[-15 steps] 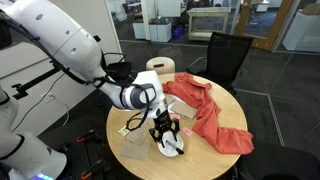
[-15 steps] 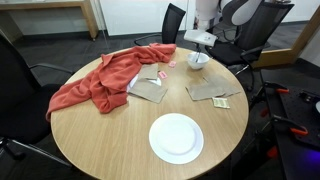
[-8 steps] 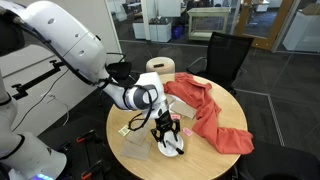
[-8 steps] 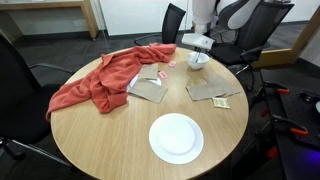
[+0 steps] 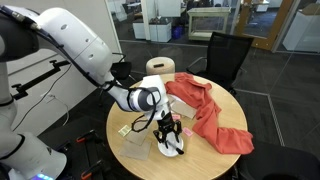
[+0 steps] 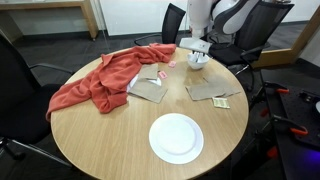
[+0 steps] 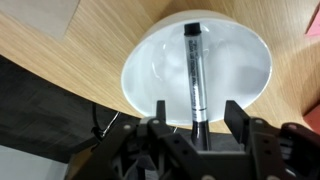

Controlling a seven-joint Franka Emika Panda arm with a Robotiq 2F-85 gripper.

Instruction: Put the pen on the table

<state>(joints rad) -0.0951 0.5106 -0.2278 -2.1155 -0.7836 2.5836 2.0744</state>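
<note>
The pen [image 7: 194, 80] is a thin black and grey stick lying in a small white bowl [image 7: 140, 70] near the edge of the round tan table [image 6: 100, 140]. In the wrist view my gripper [image 7: 196, 108] is open, one finger on each side of the pen's near end with gaps both sides. In both exterior views the gripper [image 5: 167, 134] [image 6: 197, 48] hangs at a tilt over the bowl [image 5: 173, 150] [image 6: 198, 61]. The pen itself is hard to see in one of the exterior views.
A red cloth [image 6: 100, 80] is spread over the table. A white plate [image 6: 176, 137], brown paper pieces [image 6: 213, 92], a grey sheet [image 6: 150, 90] and a small pink-red object [image 6: 170, 63] lie on the top. Black chairs [image 5: 225, 55] and a round stool [image 5: 160, 66] stand around it.
The arm's upper links have shifted a little. The gripper stays over the bowl, open, at nearly the same spot.
</note>
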